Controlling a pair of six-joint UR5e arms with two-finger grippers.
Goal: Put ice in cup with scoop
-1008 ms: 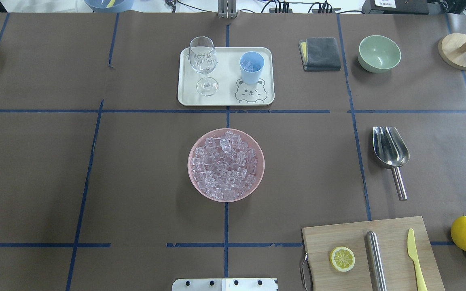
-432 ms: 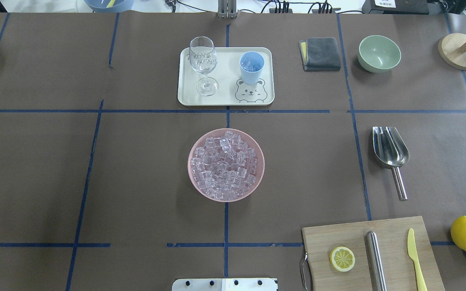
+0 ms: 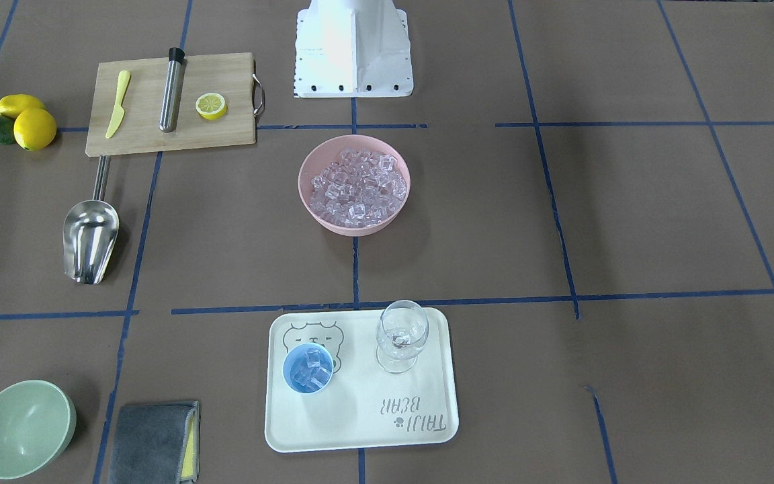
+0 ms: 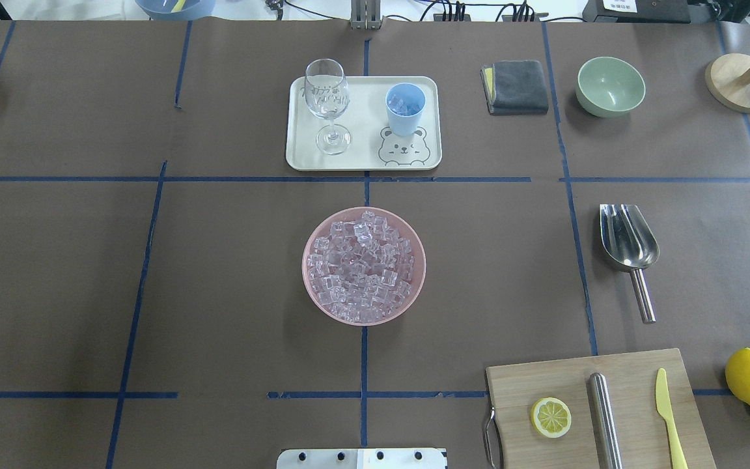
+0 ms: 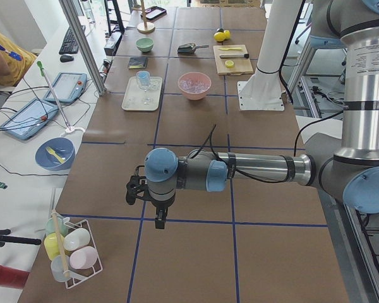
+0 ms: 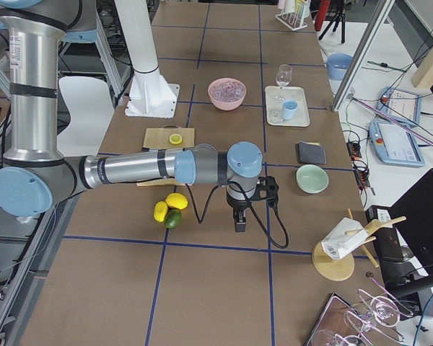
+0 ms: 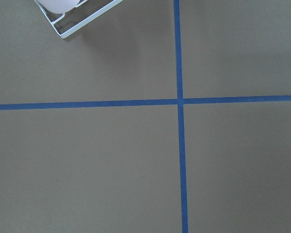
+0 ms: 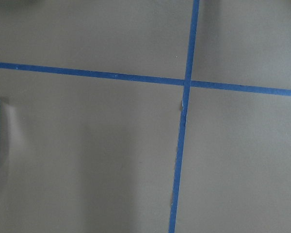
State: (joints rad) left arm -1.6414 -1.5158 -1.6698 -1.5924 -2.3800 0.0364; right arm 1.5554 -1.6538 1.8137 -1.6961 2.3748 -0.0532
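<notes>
While the scoop (image 4: pixel 629 244) lies at mid-right, the cup (image 4: pixel 403 124) at upper centre holds ice (image 4: pixel 405 104); whether the left gripper (image 5: pixel 159 221) or right gripper (image 6: pixel 240 222) is clenched cannot be told.

On my left arm (image 5: pixel 259 169) and right arm (image 6: pixel 130 169) I see silver tubes, light-blue joint caps and black cables; the left gripper (image 5: pixel 159 221) and right gripper (image 6: pixel 240 222) are black.

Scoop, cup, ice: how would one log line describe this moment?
scoop lying unheld | cup on tray, holds some ice | left gripper, right gripper away from scoop
</notes>
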